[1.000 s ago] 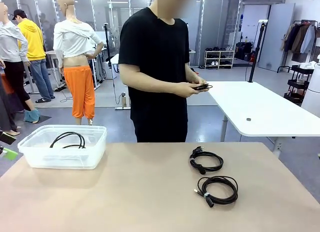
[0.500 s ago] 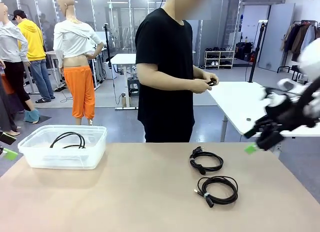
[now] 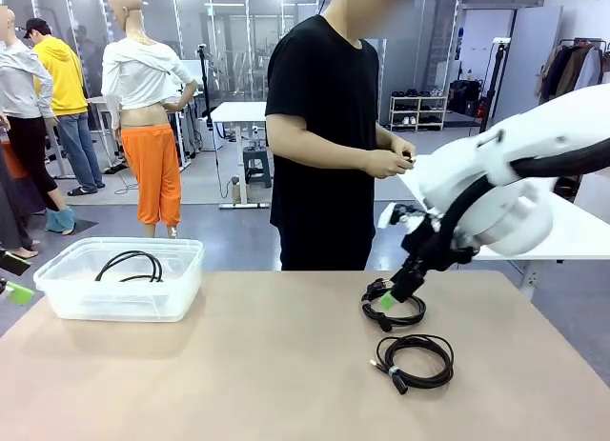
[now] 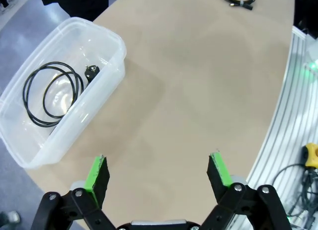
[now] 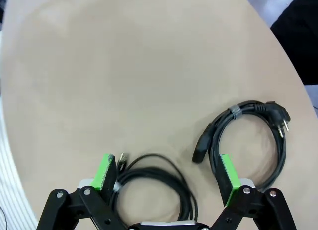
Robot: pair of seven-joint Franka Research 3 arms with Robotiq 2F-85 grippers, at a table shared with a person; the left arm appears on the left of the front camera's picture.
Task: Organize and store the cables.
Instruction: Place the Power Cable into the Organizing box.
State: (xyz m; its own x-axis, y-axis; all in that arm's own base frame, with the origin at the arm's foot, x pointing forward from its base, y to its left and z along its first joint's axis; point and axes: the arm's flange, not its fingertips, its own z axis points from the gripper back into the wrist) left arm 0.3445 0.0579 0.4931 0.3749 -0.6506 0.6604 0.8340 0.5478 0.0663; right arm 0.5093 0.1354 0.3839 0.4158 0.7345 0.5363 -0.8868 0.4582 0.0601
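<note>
Front view: a clear, round-cornered plastic bin (image 3: 124,296) stands on the matte tan table (image 3: 238,365), well away from the right gripper (image 3: 386,294). It holds one thin black binned cable (image 3: 129,264), wound in loose rings.

Left wrist view looks down between the wide-spread fingers of the left gripper (image 4: 157,170). Its green pads face each other over bare tabletop, with nothing between them. The bin lies ahead of it and off to one side. Through the translucent walls the binned cable (image 4: 52,93) shows flat on the floor, a black plug (image 4: 91,72) beside its rings.

The right gripper, jaws also spread and gripping nothing, hangs low over the two cables outside the bin. Neither pad touches cord.

Right wrist view shows the plugged cable (image 5: 218,125), a thicker glossy cord in a rounded loop. It is bound by a grey tie (image 5: 233,110) and ends in a two-pin plug (image 5: 278,118). One pad hangs over its ring. The second cable (image 5: 154,176), several thin strands in a flatter coil, lies between the fingers close to the palm. Its small connector (image 5: 120,160) sits just beside the other pad. The two coils lie near each other but apart.
</note>
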